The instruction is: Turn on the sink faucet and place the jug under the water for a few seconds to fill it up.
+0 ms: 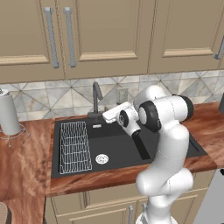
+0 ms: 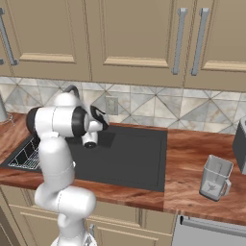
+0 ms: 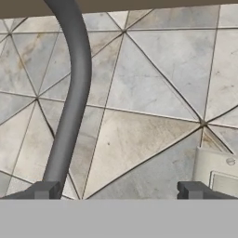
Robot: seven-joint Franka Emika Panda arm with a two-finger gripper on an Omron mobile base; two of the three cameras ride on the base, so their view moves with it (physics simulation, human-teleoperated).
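The sink faucet (image 1: 95, 99), a slim dark pipe, stands behind the black sink (image 1: 122, 149). My gripper (image 1: 106, 116) hovers over the sink's back rim, just right of the faucet's base and pointing at the tiled wall. In the hand view the gripper (image 3: 118, 190) is open with nothing between its fingers, and the faucet pipe (image 3: 72, 93) curves down close beside the left fingertip (image 3: 44, 189). The clear glass jug (image 2: 216, 177) stands upright on the wooden counter far to the right of the sink (image 2: 129, 158). I see no water at the spout.
A wire rack (image 1: 75, 146) lies in the sink's left part, beside a round drain (image 1: 101, 159). A paper-towel roll (image 1: 8, 114) stands on the left counter. A wall outlet (image 1: 122, 95) sits right of the faucet. Cabinets hang above.
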